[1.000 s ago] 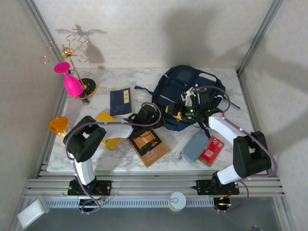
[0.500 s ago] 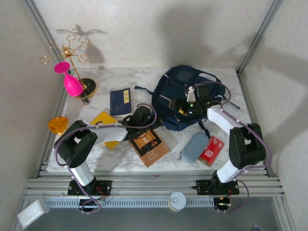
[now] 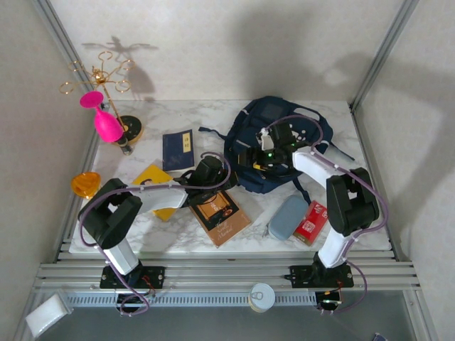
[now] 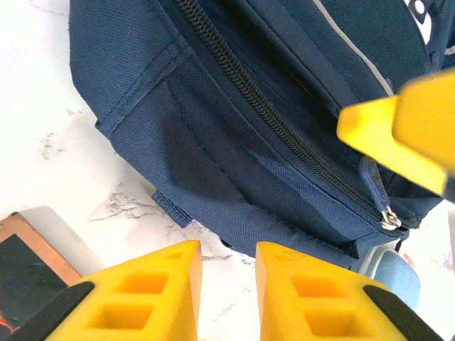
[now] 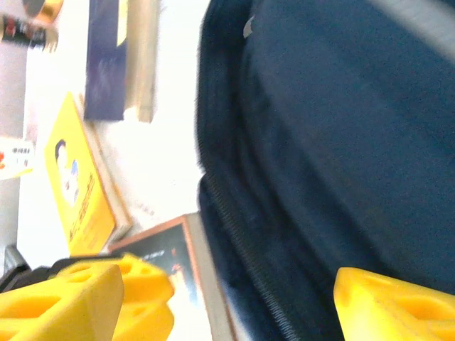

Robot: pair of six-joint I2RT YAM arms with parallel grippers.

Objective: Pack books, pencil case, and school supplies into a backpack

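Left wrist view: my left gripper [image 4: 227,273], fingers narrowly apart, empty; backpack [image 4: 234,163] just ahead.
Zip pull [image 4: 387,217]: ahead-right; it's outside my finger gap.
Right gripper [image 5: 231,288]: wide apart; should steady the fabric.

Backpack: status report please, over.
Left fingers narrowly open, empty, at backpack edge. Right fingers wide open over it. Visible zip closed. Books, pencil case outside on table.

My right wrist view is blurred: the backpack [image 5: 341,142] is a dark smear, and the navy book [image 5: 105,64] is cut off by the top edge. From above, my left arm [image 3: 162,193] hides part of the yellow book [image 3: 151,174].
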